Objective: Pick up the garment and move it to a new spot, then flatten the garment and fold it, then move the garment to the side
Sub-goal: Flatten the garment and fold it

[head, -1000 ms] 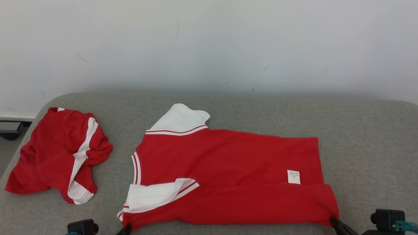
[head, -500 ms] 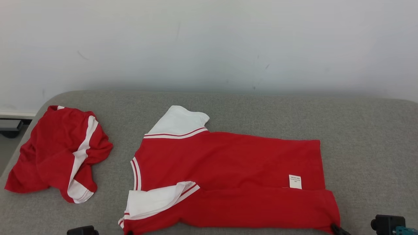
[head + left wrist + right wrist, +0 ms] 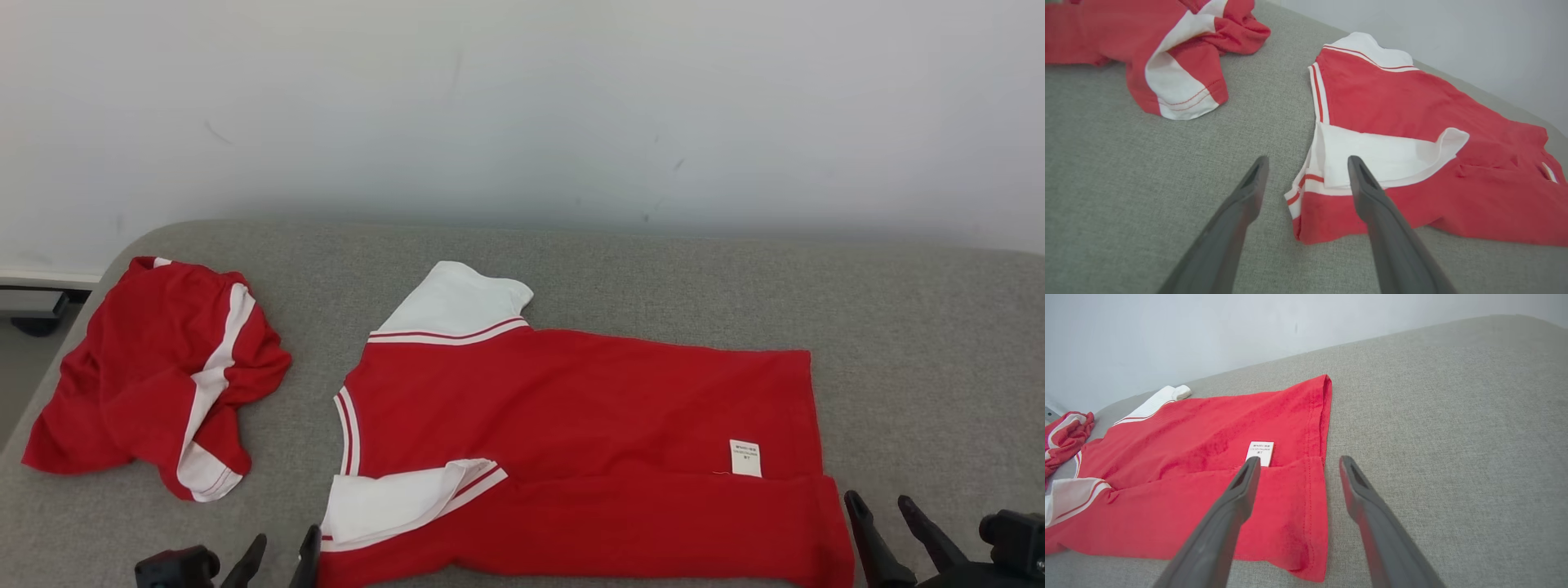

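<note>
Head view high, facing down over the grey padded surface (image 3: 653, 269), left wrist view low, close to the red shirt (image 3: 1412, 102) collar end, right wrist view at its hem, both within head view

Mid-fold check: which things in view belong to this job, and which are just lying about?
Belongs to the job:
- spread red shirt, near edge folded over
- left tool, open by the sleeve end
- right tool, open by the hem corner

Just lying about:
- crumpled red garment, apart on the robot's left
- white wall behind
</note>
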